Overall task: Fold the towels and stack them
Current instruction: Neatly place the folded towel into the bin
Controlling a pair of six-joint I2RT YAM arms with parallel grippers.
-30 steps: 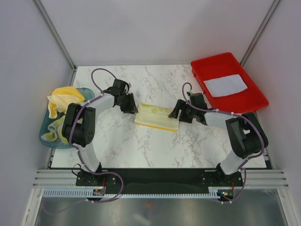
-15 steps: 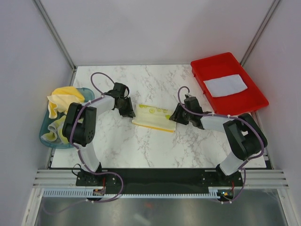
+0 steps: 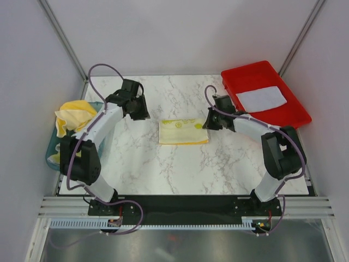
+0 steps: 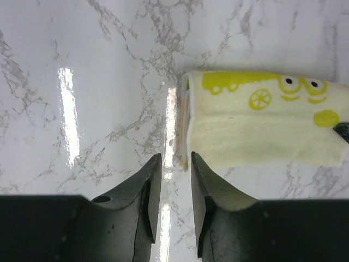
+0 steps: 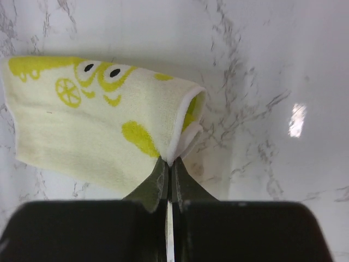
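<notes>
Yellow-printed towel (image 3: pixel 183 132) lies folded; right gripper (image 5: pixel 168 166) pinches its edge, left gripper (image 4: pixel 173 166) stands open; next, probably a lift to the red tray (image 3: pixel 251 73).

I count one red tray (image 3: pixel 240 79) and one pale towel (image 3: pixel 260 99) inside it. Left of the tray lies one printed towel (image 3: pixel 182 132). Far left of the tray sits one teal tub (image 3: pixel 97 104) of bunched yellow towels (image 3: pixel 73 113); I can't tell how many. Two arms: left arm (image 3: pixel 103 123), right arm (image 3: pixel 251 128).

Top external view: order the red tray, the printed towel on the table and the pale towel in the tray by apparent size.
Largest: red tray.
Then printed towel and pale towel, about alike; I won't rank them.
</notes>
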